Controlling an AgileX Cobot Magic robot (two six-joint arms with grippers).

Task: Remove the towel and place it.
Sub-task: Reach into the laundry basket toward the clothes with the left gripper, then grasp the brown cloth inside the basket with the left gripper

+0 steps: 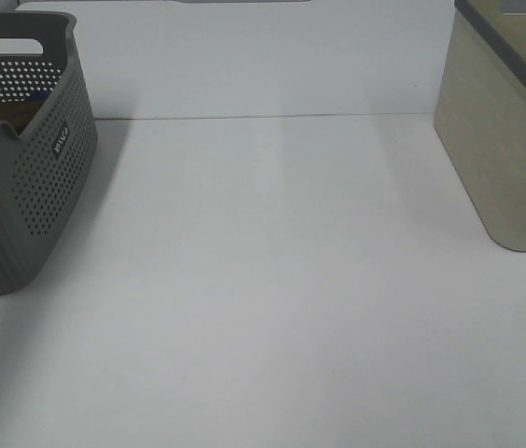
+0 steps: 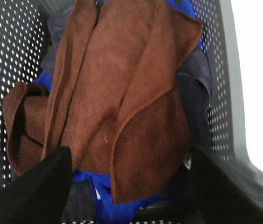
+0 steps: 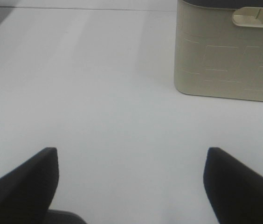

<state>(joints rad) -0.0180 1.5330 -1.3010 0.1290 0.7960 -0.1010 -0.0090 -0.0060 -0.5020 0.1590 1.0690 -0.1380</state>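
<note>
The towel [image 2: 122,93] lies crumpled in the grey perforated basket [image 2: 10,56], on top of the pile. Because it is the uppermost layer, I should be able to lift it without digging. One long hemmed fold runs across its middle. Another part is bunched against the basket wall on one side. Under it I see blue fabric [image 2: 108,205] and a darker cloth [image 2: 194,88], both touching the towel, so a deep pinch could drag them up as well.

My left fingers [image 2: 33,186] are partly open, one on either side of the towel's near end. They hold nothing, and I cannot tell whether they touch the cloth. I judge this to be the approach before the grasp. The raised fold near the middle looks like the best place to close, since only towel is there.

The basket walls stand close on both sides, so the way out is straight up past the rim. From the high camera the basket sits at the left edge of the counter [image 1: 272,280], with a beige bin [image 1: 505,140] far to the right. The wide white stretch between them gives plenty of room to lay the towel down.

My right fingers [image 3: 24,182] hang apart over that stretch, gripping nothing.
</note>
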